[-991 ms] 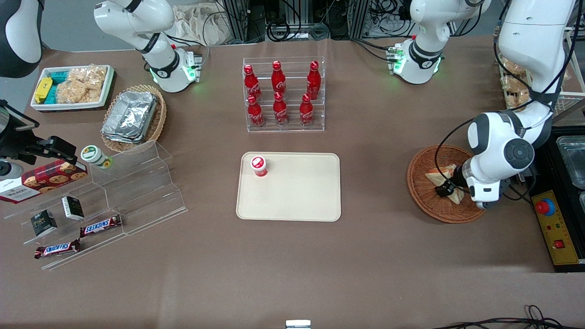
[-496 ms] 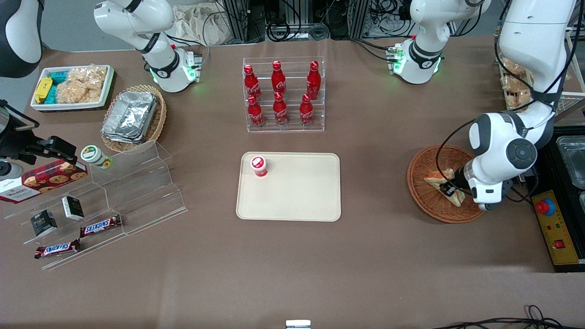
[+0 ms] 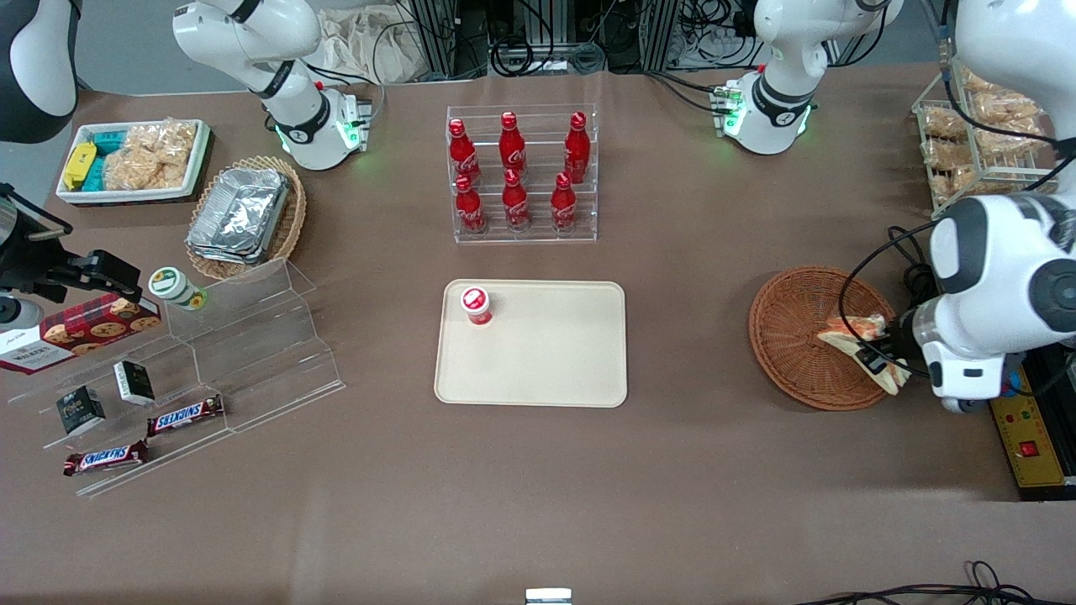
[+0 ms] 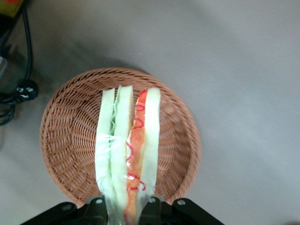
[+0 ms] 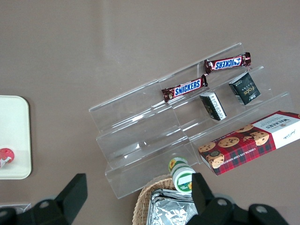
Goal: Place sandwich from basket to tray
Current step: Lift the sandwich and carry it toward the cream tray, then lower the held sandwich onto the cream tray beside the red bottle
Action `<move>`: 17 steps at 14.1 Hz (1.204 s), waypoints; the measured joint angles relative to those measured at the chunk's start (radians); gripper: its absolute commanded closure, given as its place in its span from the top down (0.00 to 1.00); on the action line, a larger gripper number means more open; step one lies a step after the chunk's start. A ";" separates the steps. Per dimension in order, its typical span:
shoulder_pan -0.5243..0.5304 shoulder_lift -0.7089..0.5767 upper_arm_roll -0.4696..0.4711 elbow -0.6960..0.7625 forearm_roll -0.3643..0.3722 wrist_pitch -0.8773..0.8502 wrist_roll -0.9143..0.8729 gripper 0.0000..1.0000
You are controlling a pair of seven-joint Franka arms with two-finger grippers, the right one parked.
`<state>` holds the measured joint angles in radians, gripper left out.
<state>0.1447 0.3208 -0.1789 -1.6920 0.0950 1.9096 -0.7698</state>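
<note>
Landmark = basket (image 3: 803,340), sitting on the worktop (image 3: 538,470) toward the working arm's end.

Nearest the front camera: the tool (image 3: 878,360) is hovering over the basket's rim on the working arm's side, fingers (image 4: 96,206) closed in on the sandwich (image 3: 853,332), pinching it around the middle w/ bread on both sides. In the left wrist view the sandwich (image 4: 126,154) is hanging edge-on above the basket (image 4: 65,140), lifted clear of the weave, layers showing: pale bread, green, red/pink filling.

Same depth as the basket, well apart toward the parked arm's end: the tray (image 3: 531,343), lying flat w/ a small red-capped cup (image 3: 476,306) standing in its corner. No sandwich on it yet.

Farther from the camera than the basket, past the tray: a clear rack of red bottles (image 3: 521,172). Farther still, at the working arm's edge of the worktop, a wire rack of bagged snacks (image 3: 975,134).
</note>
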 measured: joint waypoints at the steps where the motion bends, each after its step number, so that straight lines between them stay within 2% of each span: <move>1: -0.002 -0.001 -0.018 0.053 -0.001 -0.033 0.010 0.00; 5: -0.046 0.007 -0.135 0.140 -0.002 -0.066 -0.024 0.00; 8: -0.142 0.088 -0.201 0.163 -0.002 0.023 -0.096 0.00; 12: -0.328 0.297 -0.210 0.250 0.016 0.190 -0.146 0.00; 17: -0.403 0.428 -0.211 0.296 0.068 0.254 -0.091 0.00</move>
<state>-0.2586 0.7487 -0.3894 -1.3959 0.1631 2.1639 -0.8613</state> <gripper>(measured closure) 0.806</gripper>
